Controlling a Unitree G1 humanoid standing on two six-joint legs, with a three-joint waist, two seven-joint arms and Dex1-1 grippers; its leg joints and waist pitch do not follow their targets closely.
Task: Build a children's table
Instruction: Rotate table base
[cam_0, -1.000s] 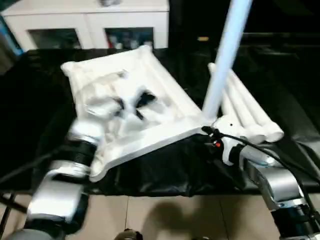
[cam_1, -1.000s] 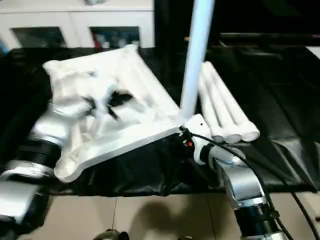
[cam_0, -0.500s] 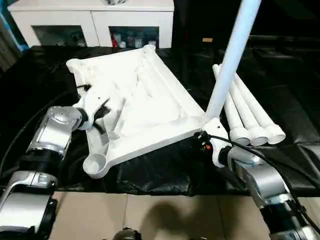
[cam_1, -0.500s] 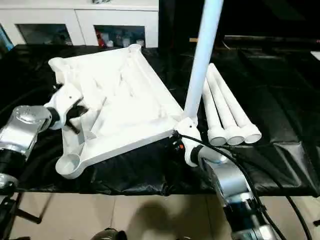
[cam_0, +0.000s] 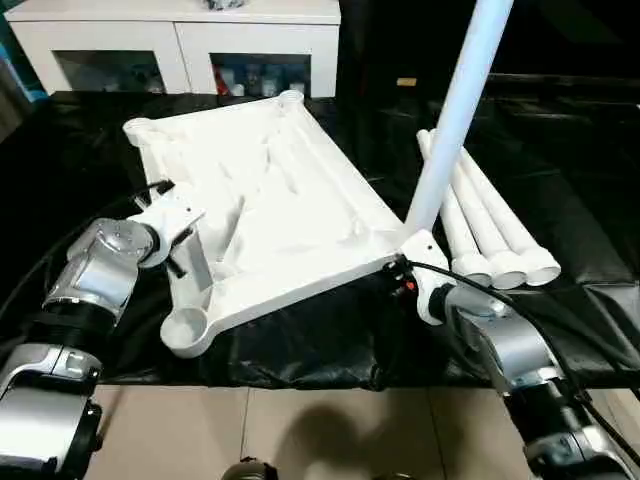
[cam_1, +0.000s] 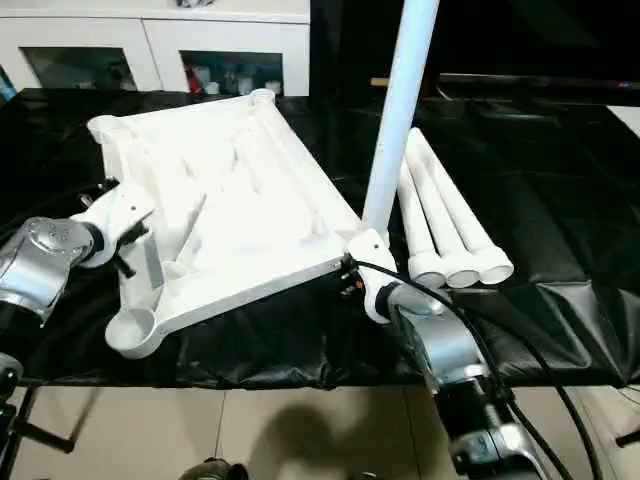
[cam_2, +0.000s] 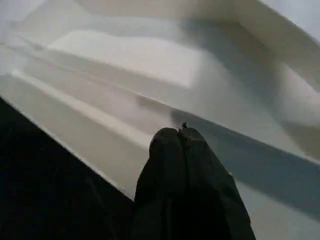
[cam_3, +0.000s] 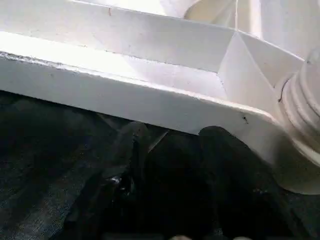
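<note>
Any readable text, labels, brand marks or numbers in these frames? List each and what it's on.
None can be read.
White plastic table top, upright white leg, three loose white legs: no print shows.
Small items behind the white cabinet's glass doors: too small to read.

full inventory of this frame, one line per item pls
Table top: 1, white, upside down on the black cover, ribbed underside up.
Fitted leg: 1, white, standing in the near right corner socket.
Loose legs: 3, white, lying side by side right of the top.
Black cover: 1, spread over the work surface.
Cabinet: 1, white, glass doors, behind the work surface.
Left gripper: fingers together, by the top's left edge.
Right gripper: black fingers apart, under the top's near right corner.
</note>
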